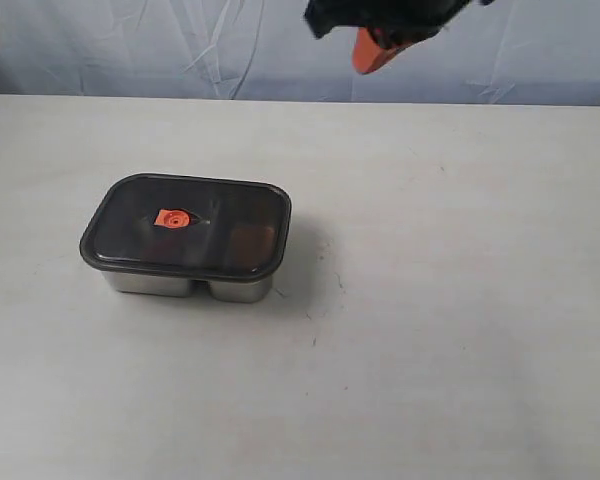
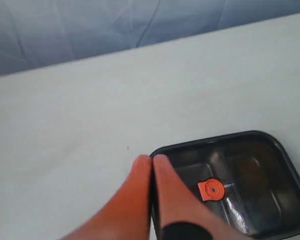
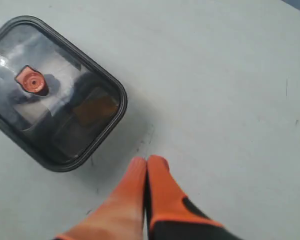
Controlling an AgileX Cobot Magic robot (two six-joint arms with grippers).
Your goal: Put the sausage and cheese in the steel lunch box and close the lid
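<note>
The steel lunch box (image 1: 170,284) sits left of centre on the table with the dark translucent lid (image 1: 130,225) lying flat on it, its orange valve tab (image 1: 169,218) on top. Through the lid a yellow-orange patch, the cheese (image 3: 95,110), shows in one compartment. The sausage is not discernible under the lid. My left gripper (image 2: 151,161) is shut and empty, raised high off to the left of the box. My right gripper (image 3: 147,162) is shut and empty, above bare table beside the box (image 3: 55,90). In the exterior view the right gripper's dark body and orange tip (image 1: 368,48) show at the top, and a bit of the left arm at the top left edge.
A white tabletop (image 1: 440,300) with faint scuff marks surrounds the box. A wrinkled blue-grey backdrop (image 1: 180,45) runs along the table's far edge.
</note>
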